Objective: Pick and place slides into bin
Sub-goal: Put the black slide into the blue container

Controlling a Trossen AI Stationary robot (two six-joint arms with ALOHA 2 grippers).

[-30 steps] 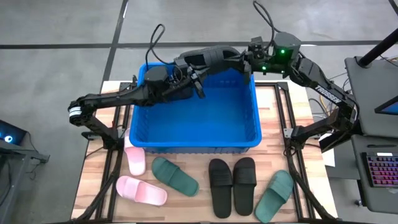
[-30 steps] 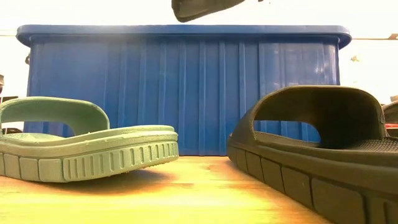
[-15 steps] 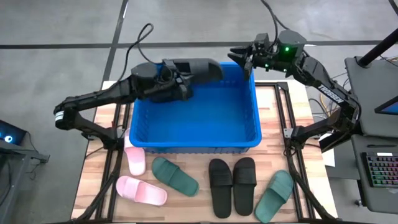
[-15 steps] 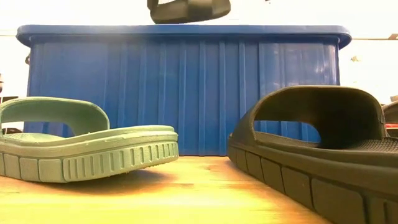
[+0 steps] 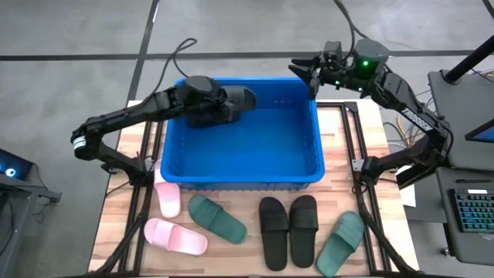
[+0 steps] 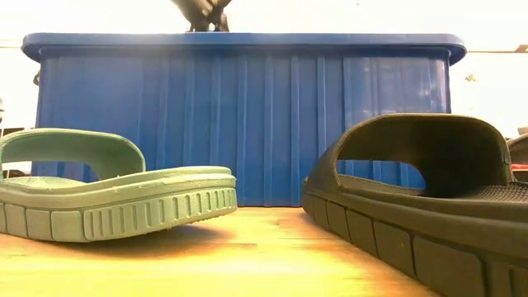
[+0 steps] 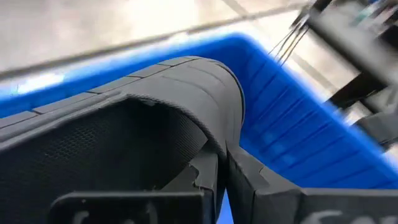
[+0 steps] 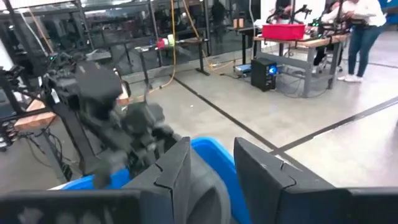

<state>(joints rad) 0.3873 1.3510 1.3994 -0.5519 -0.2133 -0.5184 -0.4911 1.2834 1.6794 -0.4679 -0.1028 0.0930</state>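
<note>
High view: left gripper clenched on a black slide over the upper-left inside of the bin; slide's long axis runs left-right along the far wall, so release should drop it inside. Right gripper at the upper-right bin corner, fingers parted, holding nothing. Six slides remain on the bench below the bin. Low view: green slide and black slide on the bench; held slide hidden behind the bin wall. Left wrist view: fingers pinch the strap. Right wrist view: fingers apart, bin interior hidden
</note>
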